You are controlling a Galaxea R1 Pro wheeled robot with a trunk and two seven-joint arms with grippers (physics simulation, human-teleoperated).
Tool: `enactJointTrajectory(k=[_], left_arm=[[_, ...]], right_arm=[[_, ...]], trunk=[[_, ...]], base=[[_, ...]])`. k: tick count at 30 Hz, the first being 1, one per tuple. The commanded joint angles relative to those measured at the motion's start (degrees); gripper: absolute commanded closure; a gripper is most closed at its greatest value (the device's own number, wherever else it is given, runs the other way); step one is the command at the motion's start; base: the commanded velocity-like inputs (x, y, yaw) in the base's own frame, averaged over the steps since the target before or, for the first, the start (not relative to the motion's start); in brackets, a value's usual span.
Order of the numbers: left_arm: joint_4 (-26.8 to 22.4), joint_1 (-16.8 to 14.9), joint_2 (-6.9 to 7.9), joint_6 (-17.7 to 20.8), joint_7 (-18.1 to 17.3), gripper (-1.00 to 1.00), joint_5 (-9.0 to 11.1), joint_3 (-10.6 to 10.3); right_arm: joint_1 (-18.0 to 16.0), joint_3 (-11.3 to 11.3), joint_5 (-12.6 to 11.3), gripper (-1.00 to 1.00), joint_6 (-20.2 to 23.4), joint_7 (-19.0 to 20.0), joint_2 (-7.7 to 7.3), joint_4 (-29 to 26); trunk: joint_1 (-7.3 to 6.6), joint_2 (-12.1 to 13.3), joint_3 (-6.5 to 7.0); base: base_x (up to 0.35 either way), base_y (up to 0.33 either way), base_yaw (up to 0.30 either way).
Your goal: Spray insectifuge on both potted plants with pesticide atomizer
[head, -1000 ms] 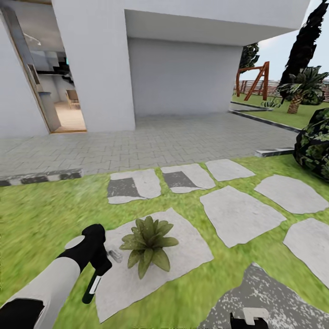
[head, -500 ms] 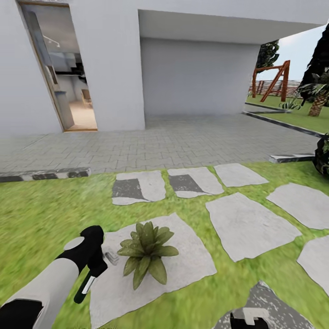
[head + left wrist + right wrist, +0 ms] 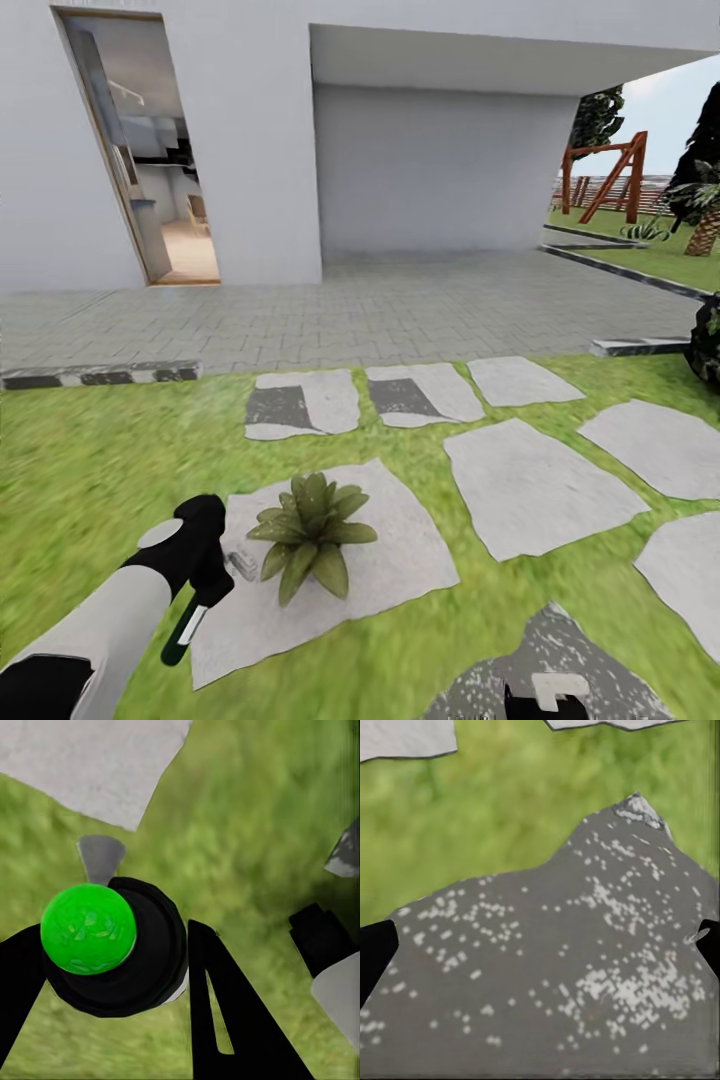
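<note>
At near left, your left gripper (image 3: 205, 585) is clamped on the pesticide atomizer (image 3: 192, 622), its pale trigger head (image 3: 240, 564) aimed at the potted plant (image 3: 308, 530) just beside it, likely for spraying. That low green rosette stands on a grey stepping stone (image 3: 400, 560). Right gripper (image 3: 540, 945): fingers spread, empty, over a speckled stone (image 3: 570, 982)

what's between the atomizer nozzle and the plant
Only a short strip of bare grey stone, seen in the head view: the atomizer in the left gripper points its nozzle at the plant.
</note>
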Motion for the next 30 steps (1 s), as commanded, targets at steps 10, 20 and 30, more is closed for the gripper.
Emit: enactJointTrajectory(k=[10,20,30], left_arm=[[-0.5,0.0,-0.06,0.8,-0.6,1.00,-0.2,0.0],[-0.8,0.0,0.01,0.9,-0.6,1.00,-0.1,0.2],[-1.0,-1.0,-0.33,1.4,-1.1,1.00,-0.4,-0.3]], right_arm=[[0.0,0.5,-0.4,-1.00,-0.1,-0.2,0.08,0.0],[0.0,0.5,-0.4,-1.00,-0.1,-0.2,0.08,0.0],[0.0,0.5,-0.4,-1.00,-0.1,-0.2,0.17,0.0]], trunk=[[-0.04,0.0,-0.05],[-0.04,0.0,-0.05],[-0.04,0.0,-0.05]], base=[[-0.220,-0.202,0.179],[0.084,-0.257,0.118],[0.044,-0.227,0.163]])
